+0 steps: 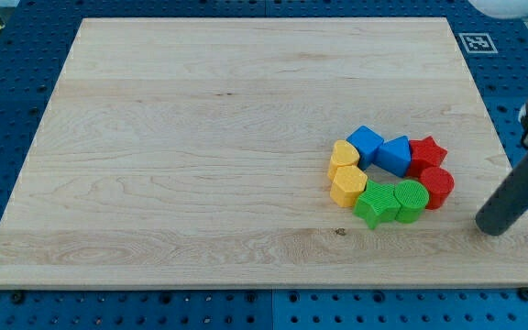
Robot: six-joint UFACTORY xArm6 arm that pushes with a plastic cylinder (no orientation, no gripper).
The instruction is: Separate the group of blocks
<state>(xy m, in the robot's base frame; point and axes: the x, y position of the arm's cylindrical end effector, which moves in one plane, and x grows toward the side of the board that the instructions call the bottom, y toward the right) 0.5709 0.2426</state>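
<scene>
Red cylinder [437,187] edges the cluster, left of my tip [493,228]; bare rod, holding nothing.

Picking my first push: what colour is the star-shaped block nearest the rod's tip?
Red: the red star-shaped block, at the cluster's right, seen in the camera view.

Blocks [390,176] ringed (touching) left of my tip [491,226].

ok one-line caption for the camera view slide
My tip rests right of a tight ring of eight coloured blocks on the wooden board.
</scene>
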